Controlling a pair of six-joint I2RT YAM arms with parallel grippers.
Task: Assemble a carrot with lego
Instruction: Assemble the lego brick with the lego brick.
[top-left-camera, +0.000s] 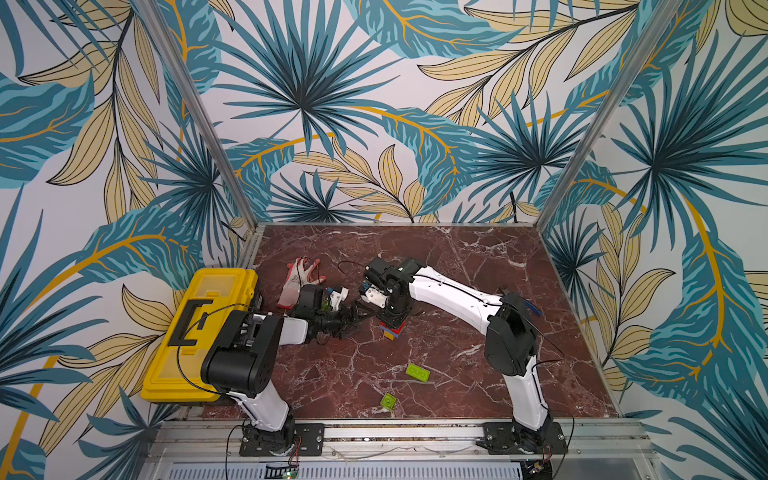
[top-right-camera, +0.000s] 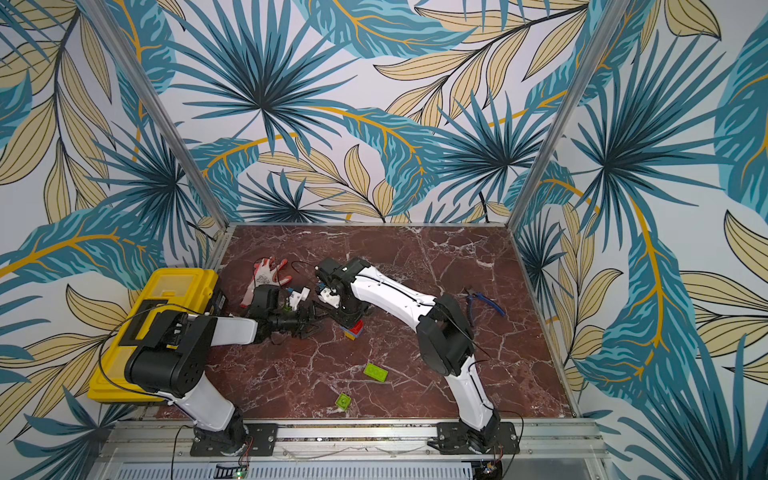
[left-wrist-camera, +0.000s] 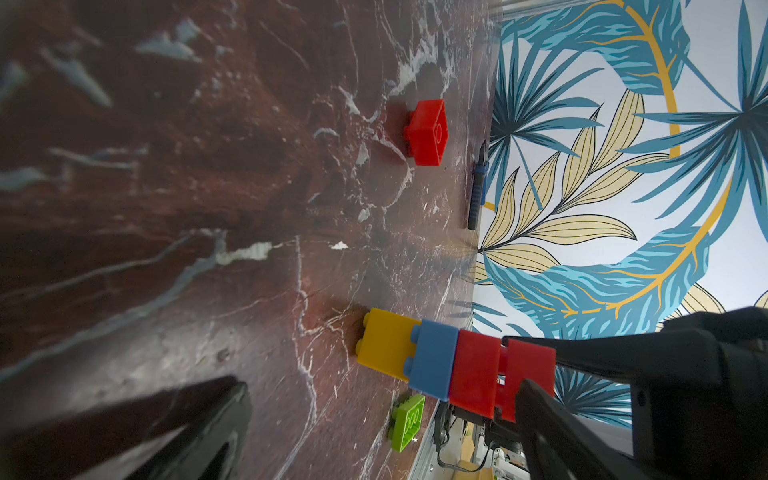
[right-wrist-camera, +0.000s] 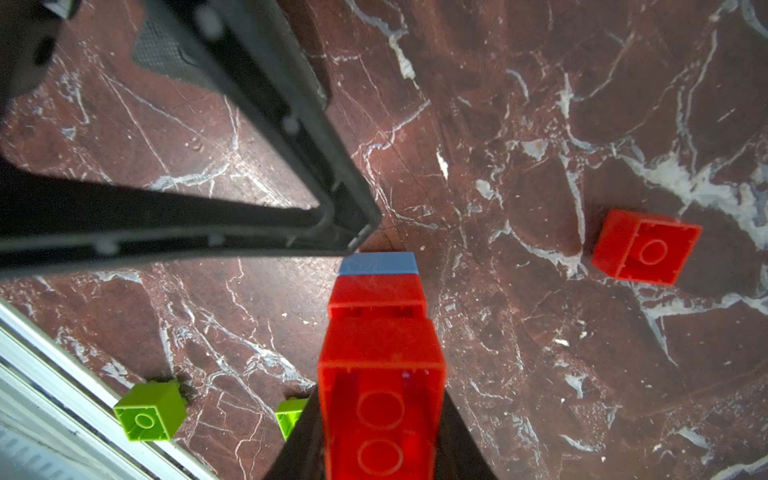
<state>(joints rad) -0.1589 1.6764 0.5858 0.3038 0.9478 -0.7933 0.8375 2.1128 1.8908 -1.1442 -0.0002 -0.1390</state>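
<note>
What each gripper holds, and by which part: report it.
Right gripper: the carrot, pinched across the sides of its top red brick. Left gripper: open, holding nothing.

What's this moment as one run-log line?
right gripper: shut on top red brick atop stack | left gripper: open beside stack | table: loose red brick, green bricks

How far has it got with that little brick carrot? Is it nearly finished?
Roughly halfway. Done: a yellow, blue and red stack stands on the table. In hand: the right gripper is shut on another red brick atop the stack, apparently not fully seated; the left gripper is open alongside. Left: a loose red brick, a long green brick and a small green brick lie unattached.
</note>
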